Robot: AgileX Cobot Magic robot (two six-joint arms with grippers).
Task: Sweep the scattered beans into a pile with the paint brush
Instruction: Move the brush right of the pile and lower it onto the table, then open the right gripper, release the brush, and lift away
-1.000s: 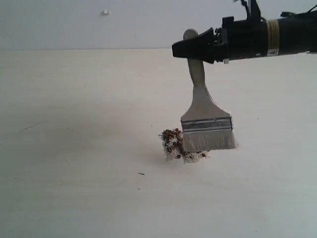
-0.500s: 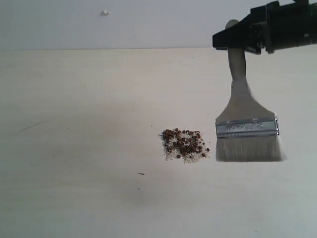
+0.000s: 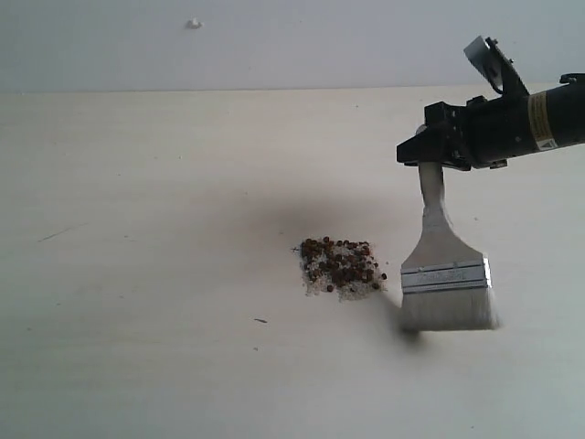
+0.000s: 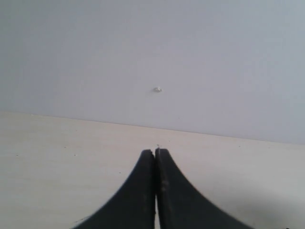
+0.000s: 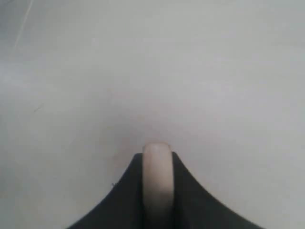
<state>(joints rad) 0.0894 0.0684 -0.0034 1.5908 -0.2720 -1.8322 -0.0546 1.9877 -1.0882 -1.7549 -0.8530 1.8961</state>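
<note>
Pale wooden tabletop [image 3: 137,183]; plain whitish wall [image 3: 302,46] behind, small nub [image 3: 194,23] on it.

The right arm [image 3: 512,123] is a matt black cylinder ringed by a tan band [image 3: 541,120] carrying small dark print too fine to read. Ahead of the band it steps into a blockier black housing [image 3: 452,133] with squared edges. The right claw [image 3: 430,155] ends in a short black wedge. A grey angled plate [image 3: 489,59] with a dark rim juts from the top of the arm. The left claw [image 4: 155,153] has two smooth black fingers [image 4: 136,195], broad at the base and curving to slim tips.
</note>
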